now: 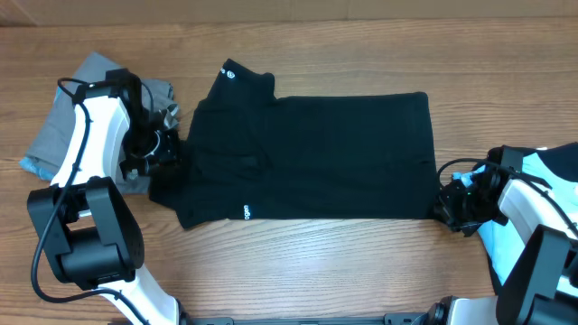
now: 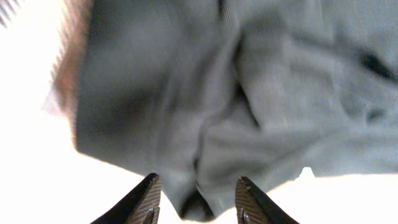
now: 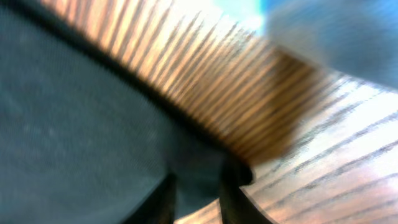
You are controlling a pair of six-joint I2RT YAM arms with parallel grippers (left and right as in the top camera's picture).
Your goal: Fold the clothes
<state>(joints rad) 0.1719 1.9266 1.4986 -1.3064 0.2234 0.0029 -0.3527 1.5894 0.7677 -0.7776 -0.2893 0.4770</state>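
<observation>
A black shirt [image 1: 316, 153] lies spread flat across the middle of the wooden table [image 1: 316, 271]. My left gripper [image 1: 165, 155] is at the shirt's left edge. In the left wrist view its fingers [image 2: 198, 190] are apart, with a fold of the shirt [image 2: 205, 112] hanging between them and not pinched. My right gripper [image 1: 449, 208] is at the shirt's near right corner. In the right wrist view its fingers [image 3: 198, 199] are closing on that corner of the shirt [image 3: 81, 124], low over the wood.
A crumpled grey garment [image 1: 86, 95] lies at the far left, under my left arm. A light blue cloth [image 1: 551, 167] lies at the right edge, also blurred in the right wrist view [image 3: 336, 31].
</observation>
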